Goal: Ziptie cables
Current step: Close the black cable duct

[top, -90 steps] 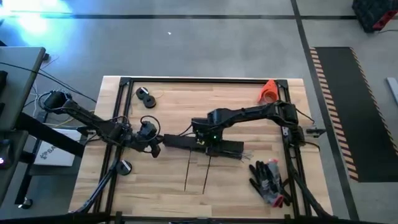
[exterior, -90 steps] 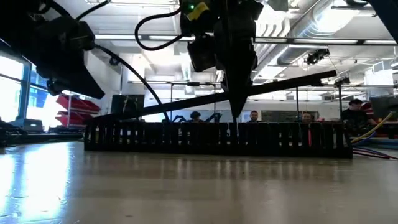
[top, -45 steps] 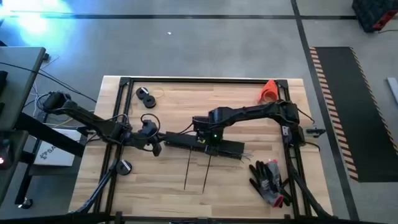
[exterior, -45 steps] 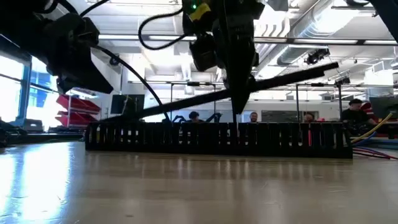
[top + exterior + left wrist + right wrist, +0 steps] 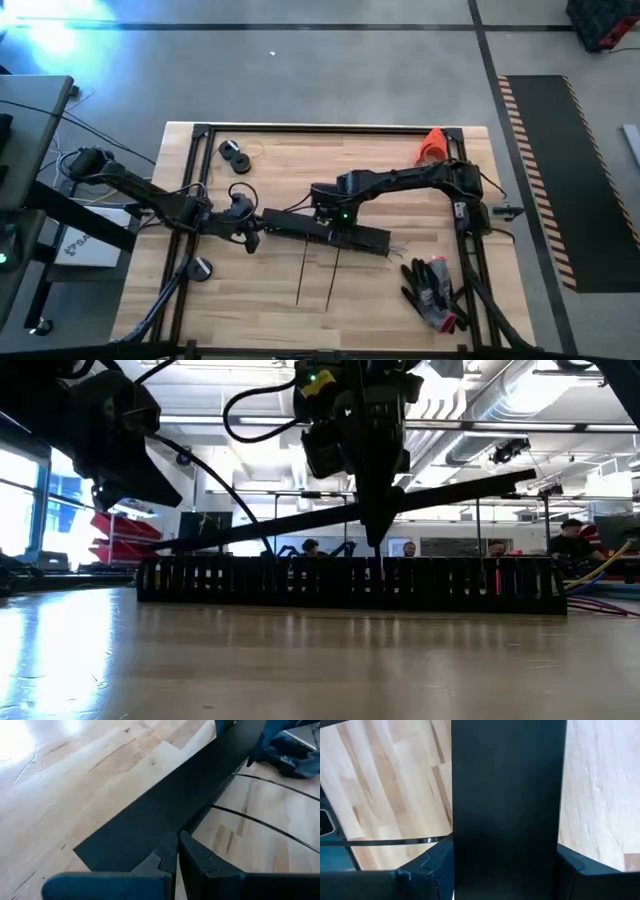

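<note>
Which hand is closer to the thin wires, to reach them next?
Right, probably. The right hand grips the black strip near its middle, nearer the wires past its right end. The left hand is shut and empty, just above the strip's far end.

The table (image 5: 270, 300) is showing pale wood with visible grain, smooth and slightly glossy in the low view. The long flat lid (image 5: 165, 810) is looking like matt black plastic. The gloves (image 5: 432, 285) are looking like dark cloth.
</note>
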Motion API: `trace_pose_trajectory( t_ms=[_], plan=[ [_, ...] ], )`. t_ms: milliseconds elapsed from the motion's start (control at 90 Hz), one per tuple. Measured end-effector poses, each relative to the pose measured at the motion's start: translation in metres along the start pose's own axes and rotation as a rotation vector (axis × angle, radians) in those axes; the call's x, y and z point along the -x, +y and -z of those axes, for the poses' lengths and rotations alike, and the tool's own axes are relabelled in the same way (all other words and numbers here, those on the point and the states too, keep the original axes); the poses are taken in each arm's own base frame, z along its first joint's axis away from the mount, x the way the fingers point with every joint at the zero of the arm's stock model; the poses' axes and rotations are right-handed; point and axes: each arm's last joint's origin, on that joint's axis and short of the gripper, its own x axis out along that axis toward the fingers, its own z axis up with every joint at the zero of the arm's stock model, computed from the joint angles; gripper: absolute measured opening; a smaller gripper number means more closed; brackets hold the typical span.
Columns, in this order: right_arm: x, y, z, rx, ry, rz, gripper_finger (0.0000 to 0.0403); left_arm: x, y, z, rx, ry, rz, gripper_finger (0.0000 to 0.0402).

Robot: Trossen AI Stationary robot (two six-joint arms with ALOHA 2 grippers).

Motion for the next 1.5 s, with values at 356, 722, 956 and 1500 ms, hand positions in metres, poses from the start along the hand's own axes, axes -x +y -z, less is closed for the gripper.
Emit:
trace_pose_trajectory(
  t_ms=[356,722,956,1500],
  plan=[
    [-0.008,-0.003,0.005,-0.022,0.036,-0.036,0.0190,-0.021,0.003,0.018,-0.039,0.096,-0.106,0.0000],
    [-0.015,-0.005,0.005,-0.028,0.030,-0.085,0.0184,-0.013,-0.005,0.002,-0.018,0.052,-0.044,0.0000],
    [-0.014,-0.004,0.004,-0.022,0.027,-0.112,0.0137,-0.010,-0.002,0.003,-0.039,0.077,-0.067,0.0000],
    [-0.018,0.007,0.006,0.236,-0.002,-0.089,0.0102,-0.011,-0.001,0.006,-0.036,0.098,-0.083,0.0000]
  ],
)
